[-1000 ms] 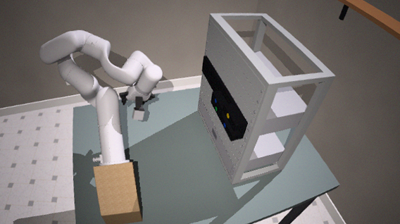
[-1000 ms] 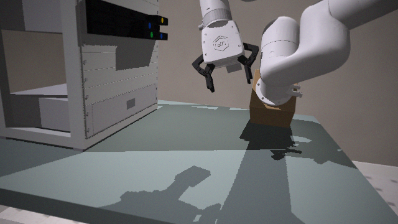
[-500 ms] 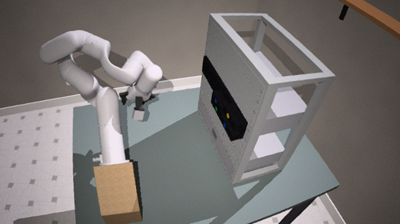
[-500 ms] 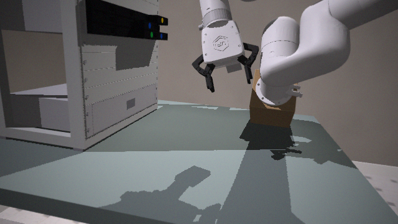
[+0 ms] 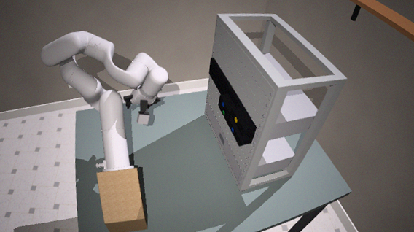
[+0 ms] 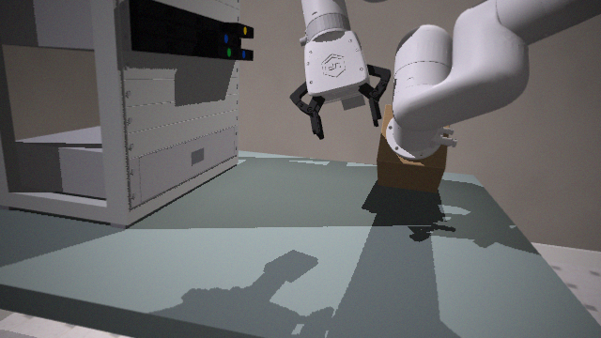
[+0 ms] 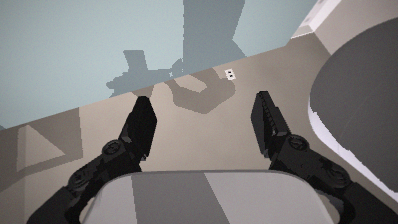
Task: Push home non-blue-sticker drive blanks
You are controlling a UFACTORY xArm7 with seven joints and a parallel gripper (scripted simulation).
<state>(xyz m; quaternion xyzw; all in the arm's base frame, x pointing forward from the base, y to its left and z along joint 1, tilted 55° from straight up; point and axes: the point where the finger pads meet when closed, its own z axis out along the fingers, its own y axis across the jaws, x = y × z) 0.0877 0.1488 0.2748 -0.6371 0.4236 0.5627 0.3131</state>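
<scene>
Grey table (image 5: 188, 173), rack (image 5: 304, 80) rear unseen, empty spread gripper (image 6: 345, 123) aloft

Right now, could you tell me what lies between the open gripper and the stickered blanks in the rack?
Nothing solid: in the exterior view only air separates the gripper from the blanks, above the table.

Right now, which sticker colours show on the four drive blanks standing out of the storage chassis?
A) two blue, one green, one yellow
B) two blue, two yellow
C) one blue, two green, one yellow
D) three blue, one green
A: in the top view the black chassis front shows a blue sticker, a green sticker, a yellow sticker and a second blue sticker.
</scene>
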